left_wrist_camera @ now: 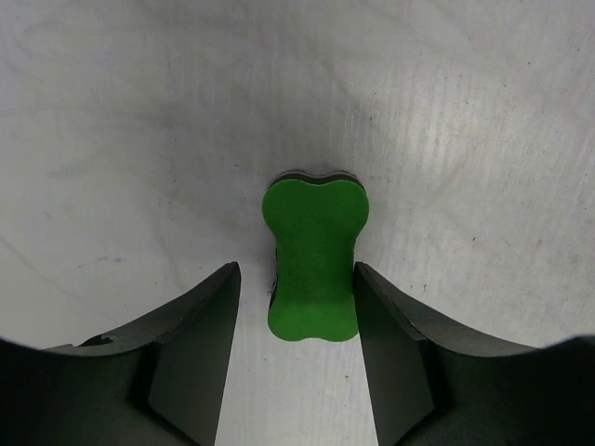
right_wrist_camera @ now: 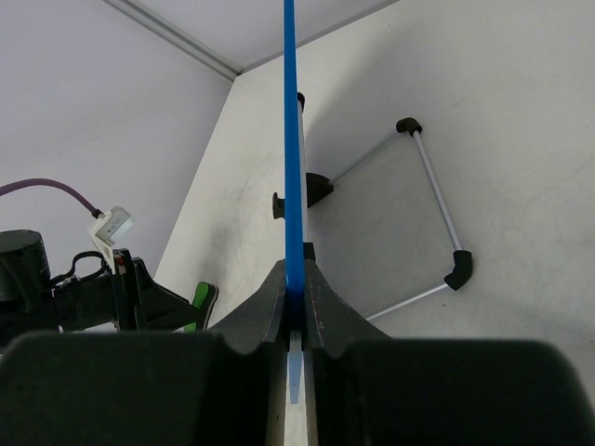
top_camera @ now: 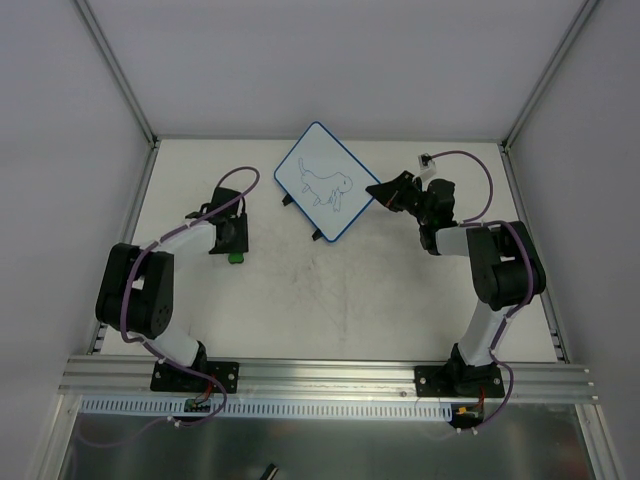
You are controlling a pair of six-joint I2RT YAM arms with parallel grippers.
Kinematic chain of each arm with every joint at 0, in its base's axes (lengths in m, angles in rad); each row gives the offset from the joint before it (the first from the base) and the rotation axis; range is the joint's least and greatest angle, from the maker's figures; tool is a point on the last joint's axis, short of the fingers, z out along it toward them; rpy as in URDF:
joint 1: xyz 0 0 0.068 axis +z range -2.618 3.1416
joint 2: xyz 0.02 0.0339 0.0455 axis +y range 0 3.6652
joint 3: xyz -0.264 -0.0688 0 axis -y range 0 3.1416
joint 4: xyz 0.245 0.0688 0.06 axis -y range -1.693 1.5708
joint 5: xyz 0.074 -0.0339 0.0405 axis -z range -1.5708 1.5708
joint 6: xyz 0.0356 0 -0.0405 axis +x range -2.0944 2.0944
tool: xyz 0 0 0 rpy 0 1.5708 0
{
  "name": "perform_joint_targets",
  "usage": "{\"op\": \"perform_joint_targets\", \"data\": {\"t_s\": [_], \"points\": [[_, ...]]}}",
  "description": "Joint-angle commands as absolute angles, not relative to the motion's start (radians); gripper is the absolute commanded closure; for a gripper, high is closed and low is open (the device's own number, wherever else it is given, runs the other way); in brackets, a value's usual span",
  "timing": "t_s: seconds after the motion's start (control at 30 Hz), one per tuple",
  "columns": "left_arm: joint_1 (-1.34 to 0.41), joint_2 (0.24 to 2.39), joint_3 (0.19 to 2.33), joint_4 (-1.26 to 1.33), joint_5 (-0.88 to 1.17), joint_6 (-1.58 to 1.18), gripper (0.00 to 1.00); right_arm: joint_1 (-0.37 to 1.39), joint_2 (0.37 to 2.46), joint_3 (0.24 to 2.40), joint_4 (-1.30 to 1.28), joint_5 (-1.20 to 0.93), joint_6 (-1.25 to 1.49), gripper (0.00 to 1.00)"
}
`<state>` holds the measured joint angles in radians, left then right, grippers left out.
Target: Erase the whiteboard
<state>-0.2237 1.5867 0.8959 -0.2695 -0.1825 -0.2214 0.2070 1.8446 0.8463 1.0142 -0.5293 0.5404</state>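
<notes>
On the scuffed white table [top_camera: 300,300], pale walls [top_camera: 60,120] around, we see from above the whiteboard [top_camera: 322,180] at the far middle, bearing a blue drawing [top_camera: 335,188], the right gripper [top_camera: 378,190] at its corner. Our left wrist view shows the left gripper [left_wrist_camera: 296,274] wide astride a green eraser [left_wrist_camera: 314,260]. Right wrist: jaws clamped on the board's blue rim [right_wrist_camera: 291,139], wire stand [right_wrist_camera: 434,190] beyond.

left hand [left_wrist_camera: 296,271]: spread | green eraser [left_wrist_camera: 314,255]: in its gap | on white table [left_wrist_camera: 139,139]
</notes>
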Motion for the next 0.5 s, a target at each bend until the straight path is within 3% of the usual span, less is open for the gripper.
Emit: {"op": "perform_joint_targets", "data": {"t_s": [0.0,0.23,0.47], "points": [[-0.232,1.603,0.931,-0.281,-0.215,-0.235,0.47,0.196,1.848,0.861,1.095,-0.540,0.532,1.00],[-0.232,1.620,0.943,-0.282,-0.199,-0.232,0.45,0.195,1.852,0.862,1.101,-0.543,0.537,1.00],[-0.233,1.634,0.962,-0.282,-0.183,-0.224,0.53,0.193,1.852,0.859,1.106,-0.545,0.543,1.00]]}}
